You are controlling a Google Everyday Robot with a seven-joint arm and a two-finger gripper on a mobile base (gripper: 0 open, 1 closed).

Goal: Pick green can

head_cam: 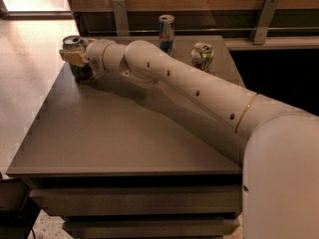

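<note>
The green can (79, 71), dark olive with a silver top, stands upright at the far left corner of the grey table (124, 133). My gripper (75, 57) reaches it from the right at the end of the long white arm. Its tan fingers (69, 57) wrap the can's upper body, shut on it. The can's base still rests on the table. Part of the can is hidden behind the gripper.
A slim blue-and-silver can (166, 32) stands at the table's back edge. A white can with green and red print (202, 56) stands to its right. A wooden wall with metal brackets runs behind. The table's left edge drops to the pale floor (25, 73).
</note>
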